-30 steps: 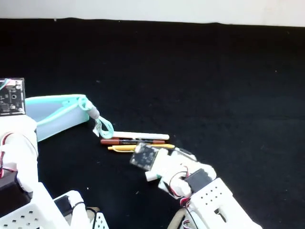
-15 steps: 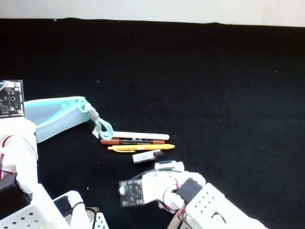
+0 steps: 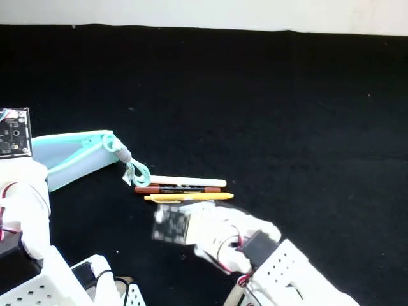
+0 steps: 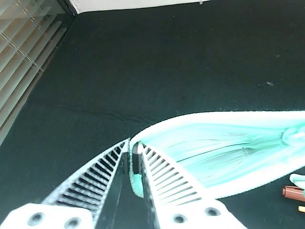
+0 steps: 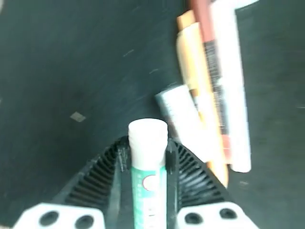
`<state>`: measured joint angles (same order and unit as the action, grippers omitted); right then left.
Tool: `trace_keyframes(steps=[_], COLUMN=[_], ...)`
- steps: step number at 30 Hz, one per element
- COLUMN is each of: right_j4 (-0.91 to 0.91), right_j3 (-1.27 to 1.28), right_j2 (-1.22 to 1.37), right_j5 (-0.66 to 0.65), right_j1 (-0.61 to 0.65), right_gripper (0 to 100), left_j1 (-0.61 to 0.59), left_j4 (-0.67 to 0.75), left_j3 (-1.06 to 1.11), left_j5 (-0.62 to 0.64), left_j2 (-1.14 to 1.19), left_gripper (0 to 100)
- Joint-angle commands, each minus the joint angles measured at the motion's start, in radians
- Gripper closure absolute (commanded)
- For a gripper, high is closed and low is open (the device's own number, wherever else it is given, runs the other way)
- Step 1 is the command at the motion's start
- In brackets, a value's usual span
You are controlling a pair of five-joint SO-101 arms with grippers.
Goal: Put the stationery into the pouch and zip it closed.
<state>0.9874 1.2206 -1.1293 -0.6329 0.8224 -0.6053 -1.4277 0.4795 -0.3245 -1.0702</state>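
right gripper [image 5: 147, 145] clamped on white-capped tube [image 5: 148, 188]; left gripper [image 4: 135, 155] pinching pouch [image 4: 224, 152] rim.
3 pens [image 3: 178, 189] side by side on desk [image 3: 287, 115], near pouch's zipper end.

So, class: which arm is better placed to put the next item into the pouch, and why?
Right: the right gripper is shut on a white tube, while the left gripper is busy pinching the rim of the pouch.

A white stick [image 5: 148, 171] with a teal label sits clamped in the right pincer [image 5: 147, 139]. Just past that pincer's tip lie a small white block [image 5: 178, 112], a yellow pen [image 5: 193, 62], a brown pen [image 5: 209, 57] and a white pen [image 5: 232, 71], side by side. The mint pouch [image 4: 228, 150], mouth open, is pinched at one end by the left pincer [image 4: 135, 153].
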Motion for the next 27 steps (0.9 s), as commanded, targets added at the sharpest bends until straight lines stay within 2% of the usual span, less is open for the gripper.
trace_keyframes(steps=[1, 3, 7, 12, 15, 20, 24, 27], right_j4=[0.015, 0.01, -0.03, -0.263, -0.364, -0.39, -0.39, -0.395], right_j3=[-0.223, -0.343, -0.576, -0.809, -0.914, -1.101, -1.19, -1.224], right_j2=[-0.008, -0.008, -0.005, 0.059, 0.191, 0.498, 0.598, 0.634], right_j5=[0.129, 0.232, 0.522, 0.752, 0.792, 0.793, 0.795, 0.795], right_j1=[-0.035, -0.05, -0.088, -0.122, -0.101, 0.071, 0.225, 0.289], right_gripper=[99.1, 99.1, 99.1, 99.1, 99.1, 99.1, 99.1, 99.1], left_j1=[-0.005, -0.004, -0.004, -0.001, -0.001, -0.001, -0.001, -0.005], left_j4=[-0.008, -0.008, -0.014, -0.014, -0.014, -0.014, -0.014, -0.014], left_j3=[0.001, 0.001, 0.004, 0.004, 0.004, 0.004, 0.004, 0.004], left_j5=[-0.002, -0.002, -0.002, -0.002, -0.002, -0.002, -0.002, -0.002], left_j2=[0.007, 0.007, 0.013, 0.008, 0.012, 0.012, 0.015, 0.015], left_gripper=[99, 99, 99, 99, 99, 99, 99, 99])
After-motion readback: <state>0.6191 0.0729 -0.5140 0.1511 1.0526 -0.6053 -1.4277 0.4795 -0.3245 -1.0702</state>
